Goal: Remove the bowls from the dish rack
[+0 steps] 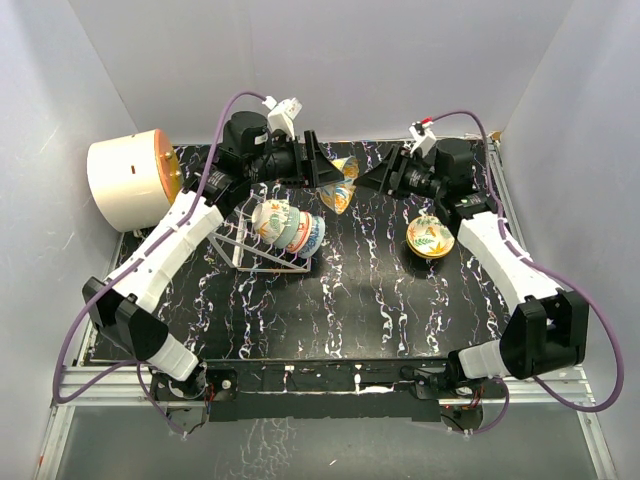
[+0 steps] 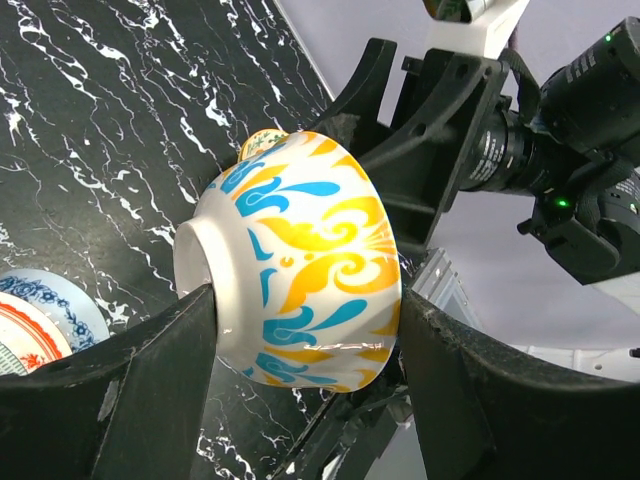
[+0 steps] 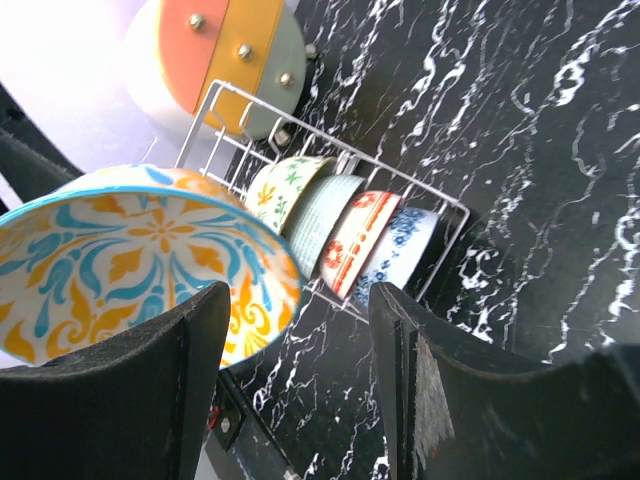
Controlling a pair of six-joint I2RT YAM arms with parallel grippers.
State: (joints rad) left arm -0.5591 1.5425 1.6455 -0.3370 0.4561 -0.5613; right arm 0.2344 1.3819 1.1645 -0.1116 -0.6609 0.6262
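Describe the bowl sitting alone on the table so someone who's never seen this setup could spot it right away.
Start at the black marbled table and look to its right half, beside the right arm's white forearm, where one bowl sits on the tabletop. Unlike the others, it stands clear of the wire dish rack and shows leaves inside a yellow rim.

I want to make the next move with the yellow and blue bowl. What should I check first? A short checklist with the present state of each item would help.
1. Left gripper shut on the held bowl: ok.
2. Right gripper open: ok.
3. Held bowl's rim far enough inside the right gripper: cannot tell.
4. Held bowl lifted off the table: ok.
5. Table bowl lies well apart from the rack: ok.
6. Four rack bowls stand on edge in the rack: ok.
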